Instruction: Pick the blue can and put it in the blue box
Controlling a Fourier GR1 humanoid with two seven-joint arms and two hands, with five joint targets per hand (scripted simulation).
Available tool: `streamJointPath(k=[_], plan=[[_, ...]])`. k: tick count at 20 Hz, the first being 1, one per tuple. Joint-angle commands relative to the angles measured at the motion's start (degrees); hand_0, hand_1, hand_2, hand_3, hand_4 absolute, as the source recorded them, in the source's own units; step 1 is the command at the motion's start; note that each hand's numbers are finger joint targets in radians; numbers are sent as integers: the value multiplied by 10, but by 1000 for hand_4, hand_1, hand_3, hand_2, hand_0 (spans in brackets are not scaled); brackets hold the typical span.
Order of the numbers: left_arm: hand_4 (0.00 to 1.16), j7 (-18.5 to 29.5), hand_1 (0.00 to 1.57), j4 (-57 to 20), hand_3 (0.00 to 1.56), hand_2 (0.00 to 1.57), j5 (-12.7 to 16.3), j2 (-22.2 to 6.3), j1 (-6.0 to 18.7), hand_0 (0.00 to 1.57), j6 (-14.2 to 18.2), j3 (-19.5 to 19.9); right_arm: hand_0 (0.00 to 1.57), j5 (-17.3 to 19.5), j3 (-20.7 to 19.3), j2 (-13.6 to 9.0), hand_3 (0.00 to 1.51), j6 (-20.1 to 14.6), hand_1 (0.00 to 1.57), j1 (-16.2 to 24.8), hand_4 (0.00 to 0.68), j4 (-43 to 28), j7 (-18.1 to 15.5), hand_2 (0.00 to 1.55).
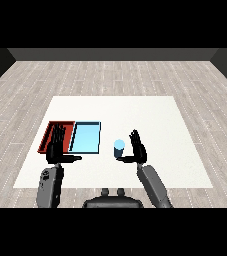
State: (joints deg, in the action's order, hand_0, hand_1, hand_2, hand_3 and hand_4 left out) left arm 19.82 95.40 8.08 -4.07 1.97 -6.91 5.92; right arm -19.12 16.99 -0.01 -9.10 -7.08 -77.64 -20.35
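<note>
The blue can (119,148) stands upright on the white table, a little right of the light blue tray (86,137). My right hand (137,149) is just to the can's right, fingers straight and raised, thumb reaching toward the can's base without curling round it. My left hand (57,146) hovers open over the red tray (50,133), hiding much of it, with its thumb pointing right toward the blue tray's near left corner.
The two trays lie side by side at the table's left half. The white table (150,120) stretches bare behind and to the right of the can. Grey wood floor surrounds the table.
</note>
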Motion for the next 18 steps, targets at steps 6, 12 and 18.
streamJointPath(k=[6, 12, 18], plan=[[0, -3, 0, 9, 0, 0, -24, 19, -4, 0, 22, -22, 0, -48, 77, 0, 0, -62, 0, -2, 0, 55, -60, 0], [0, 3, 0, -23, 0, 0, 21, -26, 10, 0, -25, 30, 0, -86, 29, 0, 0, -23, 0, -61, 0, 105, -53, 0], [0, 24, 0, -8, 0, 0, -15, 8, -19, 0, -1, -9, 0, -141, 101, 0, 0, -65, 0, -112, 0, 192, -110, 0]])
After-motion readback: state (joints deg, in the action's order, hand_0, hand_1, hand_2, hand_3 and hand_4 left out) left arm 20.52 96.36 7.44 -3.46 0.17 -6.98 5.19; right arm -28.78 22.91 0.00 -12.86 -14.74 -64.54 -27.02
